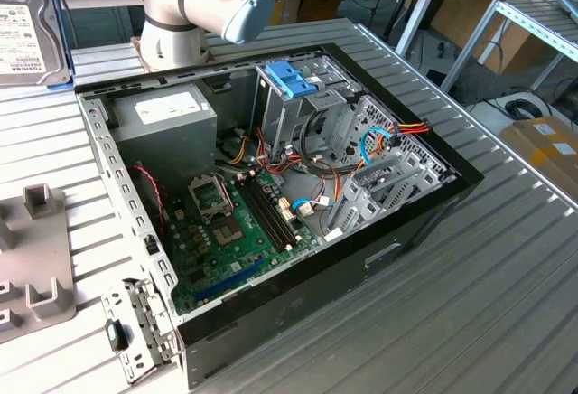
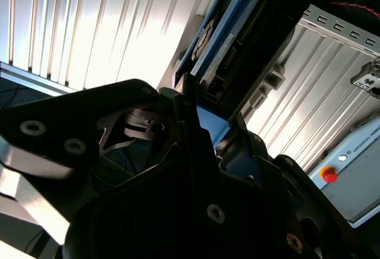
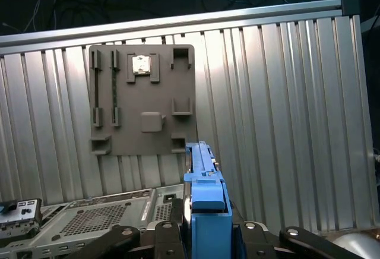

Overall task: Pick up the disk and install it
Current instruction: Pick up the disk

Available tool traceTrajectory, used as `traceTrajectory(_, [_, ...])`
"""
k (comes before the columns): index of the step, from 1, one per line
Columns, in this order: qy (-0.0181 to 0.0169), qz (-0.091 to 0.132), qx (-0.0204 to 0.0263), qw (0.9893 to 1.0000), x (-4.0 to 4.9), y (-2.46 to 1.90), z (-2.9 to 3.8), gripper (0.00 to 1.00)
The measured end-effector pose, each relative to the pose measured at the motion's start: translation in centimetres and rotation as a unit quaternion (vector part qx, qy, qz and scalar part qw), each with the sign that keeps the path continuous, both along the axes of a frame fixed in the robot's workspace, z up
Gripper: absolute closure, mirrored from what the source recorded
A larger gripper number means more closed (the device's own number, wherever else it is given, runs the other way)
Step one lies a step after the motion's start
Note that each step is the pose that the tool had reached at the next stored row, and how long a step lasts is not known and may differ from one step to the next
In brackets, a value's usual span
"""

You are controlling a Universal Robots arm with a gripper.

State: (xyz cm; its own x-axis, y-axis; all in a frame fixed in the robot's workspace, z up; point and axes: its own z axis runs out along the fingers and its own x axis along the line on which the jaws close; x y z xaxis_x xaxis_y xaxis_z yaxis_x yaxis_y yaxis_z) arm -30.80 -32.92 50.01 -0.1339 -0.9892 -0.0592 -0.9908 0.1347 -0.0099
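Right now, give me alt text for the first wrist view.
The pincer grips the disk, seen edge-on by its blue frame, over the ribbed metal table. A grey fixture plate lies flat on that table beyond it.

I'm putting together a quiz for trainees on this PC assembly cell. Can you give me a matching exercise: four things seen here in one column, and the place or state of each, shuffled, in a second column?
Things
1. disk
2. grey holder plate
3. grey metal box with a white label
4. green circuit board

Places or states
A. flat on the floor of the open computer case
B. on the ribbed table, outside the case
C. clamped edge-on in the pincer
D. in a corner inside the case

Pairs: 1-C, 2-B, 3-D, 4-A
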Motion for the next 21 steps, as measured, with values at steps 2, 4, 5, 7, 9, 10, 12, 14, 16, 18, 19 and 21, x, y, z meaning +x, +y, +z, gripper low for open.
traceTrajectory(2, [0.0000, 0.000, 0.0000, 1.0000, 0.11, 0.00, 0.00, 0.63])
traceTrajectory(4, [0.0000, 0.000, 0.0000, 1.0000, 0.24, 0.00, 0.00, 0.63])
traceTrajectory(5, [0.0000, 0.000, 0.0000, 1.0000, 0.29, 0.00, 0.00, 0.63])
traceTrajectory(7, [0.0000, 0.000, 0.0000, 1.0000, 0.44, 0.00, 0.00, 0.63])
traceTrajectory(9, [0.0000, 0.000, 0.0000, 1.0000, 0.60, 0.00, 0.00, 0.63])
traceTrajectory(10, [0.0000, 0.000, 0.0000, 1.0000, 0.66, 0.00, 0.00, 0.63])
traceTrajectory(12, [0.0000, 0.000, 0.0000, 1.0000, 0.80, 0.00, 0.00, 0.63])
traceTrajectory(14, [0.0000, 0.000, 0.0000, 1.0000, 0.89, 0.00, 0.00, 0.63])
traceTrajectory(16, [0.0000, 0.000, 0.0000, 1.0000, 1.04, 0.00, 0.00, 0.63])
traceTrajectory(18, [0.0000, 0.000, 0.0000, 1.0000, 1.17, 0.00, 0.00, 0.63])
traceTrajectory(19, [0.0000, 0.000, 0.0000, 1.0000, 1.29, 0.00, 0.00, 0.63])
traceTrajectory(21, [0.0000, 0.000, 0.0000, 1.0000, 1.43, 0.00, 0.00, 0.63])
